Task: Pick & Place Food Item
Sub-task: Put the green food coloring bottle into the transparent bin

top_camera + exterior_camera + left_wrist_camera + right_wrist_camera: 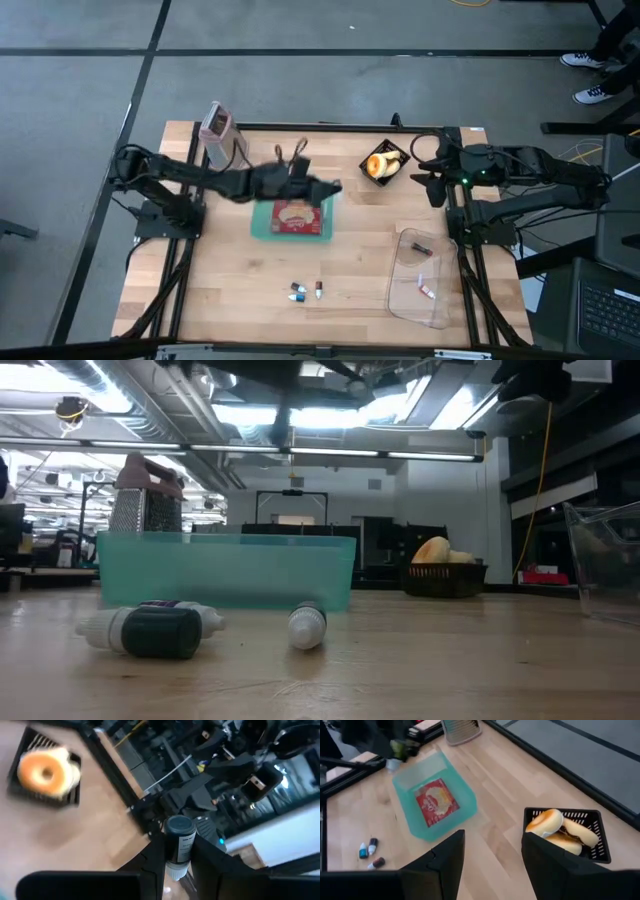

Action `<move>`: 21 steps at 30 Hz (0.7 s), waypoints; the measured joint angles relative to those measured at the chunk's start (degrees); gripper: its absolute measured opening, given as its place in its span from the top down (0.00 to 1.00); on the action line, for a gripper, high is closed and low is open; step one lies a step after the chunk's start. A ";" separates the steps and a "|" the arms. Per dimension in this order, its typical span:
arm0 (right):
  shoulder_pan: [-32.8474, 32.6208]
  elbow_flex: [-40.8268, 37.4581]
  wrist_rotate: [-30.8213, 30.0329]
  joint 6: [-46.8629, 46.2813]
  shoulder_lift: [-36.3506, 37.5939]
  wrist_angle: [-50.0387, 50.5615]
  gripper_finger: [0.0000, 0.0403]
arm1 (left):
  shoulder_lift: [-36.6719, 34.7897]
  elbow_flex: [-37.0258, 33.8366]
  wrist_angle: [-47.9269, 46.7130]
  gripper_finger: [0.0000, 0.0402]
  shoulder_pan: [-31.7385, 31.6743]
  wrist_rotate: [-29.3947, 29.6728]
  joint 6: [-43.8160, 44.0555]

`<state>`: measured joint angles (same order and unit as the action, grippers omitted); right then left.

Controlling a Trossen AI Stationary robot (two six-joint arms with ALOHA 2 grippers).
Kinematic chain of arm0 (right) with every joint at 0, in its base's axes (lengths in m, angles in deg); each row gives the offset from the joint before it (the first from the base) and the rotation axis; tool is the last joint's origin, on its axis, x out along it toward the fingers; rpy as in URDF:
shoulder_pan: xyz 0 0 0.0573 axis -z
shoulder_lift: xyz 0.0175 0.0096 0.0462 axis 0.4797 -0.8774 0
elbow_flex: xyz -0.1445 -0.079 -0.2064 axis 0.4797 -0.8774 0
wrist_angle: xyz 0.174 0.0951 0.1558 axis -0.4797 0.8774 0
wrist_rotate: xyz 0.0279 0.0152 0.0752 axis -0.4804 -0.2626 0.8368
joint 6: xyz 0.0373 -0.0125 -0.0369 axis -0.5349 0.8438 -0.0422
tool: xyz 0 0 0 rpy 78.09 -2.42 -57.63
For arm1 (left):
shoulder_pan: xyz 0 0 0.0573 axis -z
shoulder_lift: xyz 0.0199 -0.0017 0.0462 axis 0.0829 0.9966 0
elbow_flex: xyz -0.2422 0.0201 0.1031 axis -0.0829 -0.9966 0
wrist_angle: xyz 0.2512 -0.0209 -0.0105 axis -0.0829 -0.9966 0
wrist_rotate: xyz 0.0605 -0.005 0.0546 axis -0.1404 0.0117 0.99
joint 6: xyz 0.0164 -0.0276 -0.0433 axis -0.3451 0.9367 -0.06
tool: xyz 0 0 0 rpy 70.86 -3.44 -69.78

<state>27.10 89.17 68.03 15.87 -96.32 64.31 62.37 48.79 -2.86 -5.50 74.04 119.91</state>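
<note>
My left gripper (pixel 332 187) hangs in the air over the far right corner of the teal tray (pixel 290 220), shut on a small dark bottle (pixel 179 842). A red food packet (pixel 437 802) lies flat in the tray. A black basket (pixel 385 163) with bagels (pixel 555 827) stands at the far right. My right gripper (pixel 492 855) waits open by the table's right edge, next to the basket, with nothing between its fingers. My left gripper pinches the bottle's labelled body (pixel 182 847) between its two fingers (pixel 155 855). The fingers lie about level and point toward the table's right side, across the bottle. The bottle is lifted clear of the table. Its dark end (pixel 179 827) points up toward the wrist camera and its pale end sticks out below the fingers.
Three small bottles (pixel 298 291) lie on the wood near the front edge. A clear plastic bin (pixel 420 278) sits at the near right. A metal grater (pixel 215 125) stands at the far left. Black frame rails edge the table.
</note>
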 joint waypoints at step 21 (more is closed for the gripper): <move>6.07 3.01 -3.19 6.21 -0.02 -0.70 0.52 | 36.87 43.24 -8.52 0.84 -6.49 -31.16 -28.49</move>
<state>33.17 92.18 64.84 22.07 -96.34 63.60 99.24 92.04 -11.38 -11.98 42.88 91.41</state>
